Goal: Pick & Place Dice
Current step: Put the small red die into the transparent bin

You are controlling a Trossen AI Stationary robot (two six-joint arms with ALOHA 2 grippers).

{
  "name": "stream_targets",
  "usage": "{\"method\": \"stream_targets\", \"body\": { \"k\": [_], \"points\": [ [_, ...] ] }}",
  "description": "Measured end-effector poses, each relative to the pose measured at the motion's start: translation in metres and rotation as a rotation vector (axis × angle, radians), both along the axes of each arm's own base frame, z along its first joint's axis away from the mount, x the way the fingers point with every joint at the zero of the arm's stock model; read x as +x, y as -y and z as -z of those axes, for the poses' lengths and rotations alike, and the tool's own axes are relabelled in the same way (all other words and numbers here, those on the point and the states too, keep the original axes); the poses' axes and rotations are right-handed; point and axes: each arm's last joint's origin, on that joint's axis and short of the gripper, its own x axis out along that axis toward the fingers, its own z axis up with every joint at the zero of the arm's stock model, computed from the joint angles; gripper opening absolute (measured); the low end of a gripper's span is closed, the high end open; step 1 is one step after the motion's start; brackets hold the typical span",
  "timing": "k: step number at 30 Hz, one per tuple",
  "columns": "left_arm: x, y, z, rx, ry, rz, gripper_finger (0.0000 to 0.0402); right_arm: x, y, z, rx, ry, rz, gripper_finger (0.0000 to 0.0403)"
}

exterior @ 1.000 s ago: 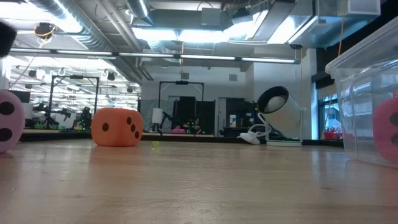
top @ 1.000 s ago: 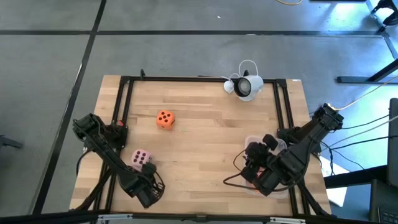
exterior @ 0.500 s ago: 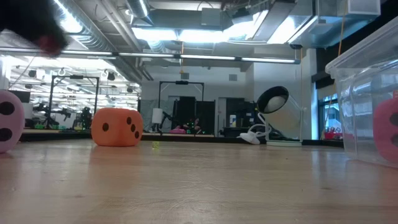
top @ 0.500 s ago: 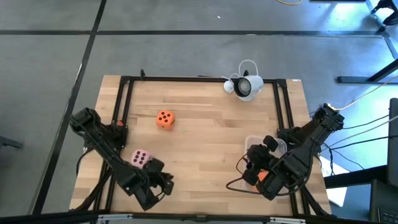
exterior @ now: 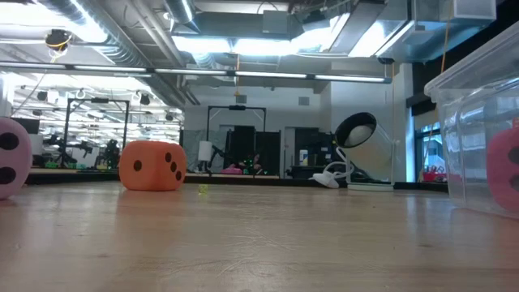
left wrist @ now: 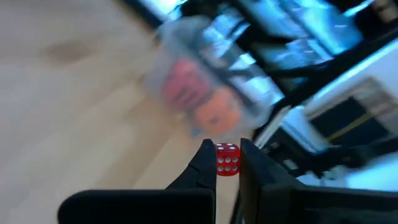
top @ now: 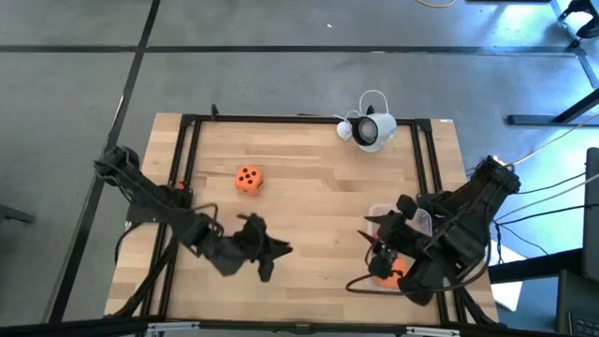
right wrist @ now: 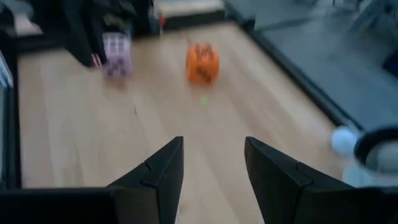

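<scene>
Left gripper (left wrist: 227,163) carries a red die (left wrist: 227,159) toward the clear bin (top: 382,217) (lower right, high view).
Keep the fingers clamped until the right gripper takes the die; right gripper (right wrist: 213,163) waits, half-open and empty.

The left claw (top: 271,253) now reaches toward the table's middle, covering the pink die; the right claw (top: 382,255) sits slightly farther from the front edge.

Left gripper (top: 267,255) jaws clamped mid-table; right gripper (right wrist: 211,163) jaws parted, near table's right edge.
</scene>
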Motion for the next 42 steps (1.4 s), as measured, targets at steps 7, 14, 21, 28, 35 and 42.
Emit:
{"method": "stream_targets", "body": {
  "k": [7, 14, 21, 28, 35, 42],
  "points": [
    [0.019, -0.027, -0.032, 0.069, 0.239, 0.166, 0.0010, 0.014, -0.010, -0.027, -0.086, 0.095, -0.159, 0.0168],
    [0.028, -0.044, -0.051, 0.080, 0.442, 0.304, 0.0010, 0.029, -0.024, -0.034, -0.287, 0.099, -0.336, 0.0169],
    [0.030, -0.054, -0.059, 0.080, 0.531, 0.355, 0.0010, 0.043, -0.029, -0.037, -0.392, 0.114, -0.387, 0.0194],
    [0.033, -0.063, -0.060, 0.081, 0.538, 0.352, 0.0010, 0.066, -0.034, -0.035, -0.491, 0.134, -0.399, 0.0233],
    [0.033, -0.069, -0.066, 0.079, 0.609, 0.361, 0.0010, 0.076, -0.031, -0.030, -0.498, 0.125, -0.377, 0.0246],
    [0.034, -0.070, -0.066, 0.080, 0.608, 0.364, 0.0010, 0.083, -0.026, -0.034, -0.467, 0.163, -0.356, 0.0231]
  ]
}}
